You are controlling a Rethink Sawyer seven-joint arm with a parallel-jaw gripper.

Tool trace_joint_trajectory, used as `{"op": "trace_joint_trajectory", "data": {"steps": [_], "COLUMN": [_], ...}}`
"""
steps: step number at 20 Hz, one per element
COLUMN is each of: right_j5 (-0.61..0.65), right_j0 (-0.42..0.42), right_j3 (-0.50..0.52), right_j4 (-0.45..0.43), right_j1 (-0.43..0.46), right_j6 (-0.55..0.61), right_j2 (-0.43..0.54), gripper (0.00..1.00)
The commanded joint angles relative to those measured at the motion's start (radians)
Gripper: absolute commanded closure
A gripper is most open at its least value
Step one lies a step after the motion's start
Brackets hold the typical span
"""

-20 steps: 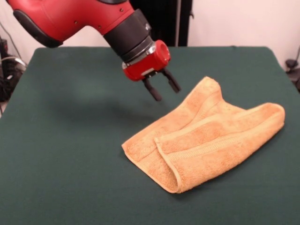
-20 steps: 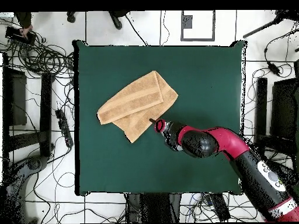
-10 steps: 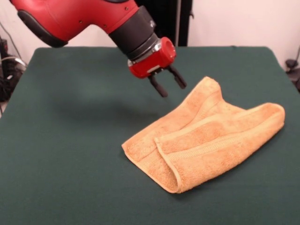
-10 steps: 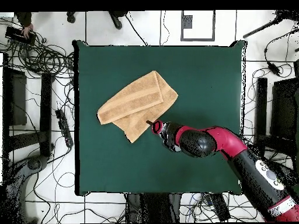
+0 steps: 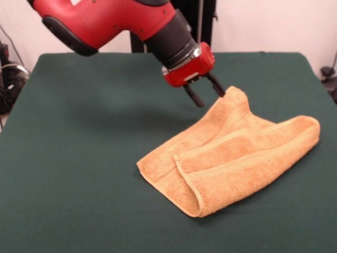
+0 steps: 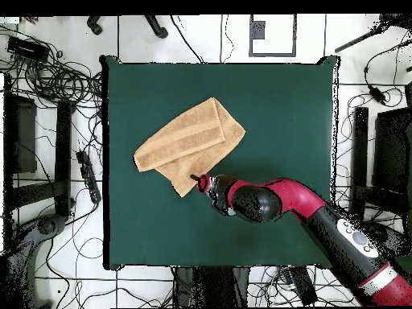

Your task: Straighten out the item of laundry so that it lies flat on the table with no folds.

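Starting with the front view: we see the gripper (image 5: pixel 207 93) hanging with its two black fingers (image 5: pixel 194 97) spread apart, nothing between them. The towel (image 5: pixel 231 158) lies on the green table (image 5: pixel 79 158), right of centre, folded over itself with a doubled flap on top. Its raised corner sits at about 2 o'clock from the fingertips, just beside the right-hand one; we can't tell if they touch. The towel's long axis runs roughly from 8 o'clock to 2 o'clock here. We judge the coming move turns on that corner: the fingers need to drop over it and close.

Moving to the overhead view: we see the gripper (image 6: pixel 196 178) at the towel's (image 6: pixel 189 141) lower point, the arm (image 6: pixel 265 199) reaching in from 4 o'clock. The towel lies at 11 o'clock from the fingertips, upper left of the table's (image 6: pixel 273 105) middle, long axis again 8 to 2 o'clock. Finger spread is too small to read here.

No containers in either view. The fold is not yet undone.
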Motion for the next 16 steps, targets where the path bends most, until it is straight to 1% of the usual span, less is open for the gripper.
{"op": "trace_joint_trajectory", "data": {"steps": [1,4,7,12,16], "right_j5": [-0.072,-0.082,-0.089,-0.071,-0.029], "right_j0": [0.089,0.106,0.104,0.089,0.045], "right_j3": [0.029,0.03,0.027,0.005,-0.013], "right_j4": [-0.077,-0.09,-0.099,-0.12,-0.126], "right_j1": [0.059,0.062,0.08,0.11,0.144], "right_j6": [-0.048,-0.045,-0.067,-0.134,-0.225], "right_j2": [-0.108,-0.138,-0.155,-0.17,-0.162], "gripper": [0.0,0.0,0.0,0.0,0.0]}}
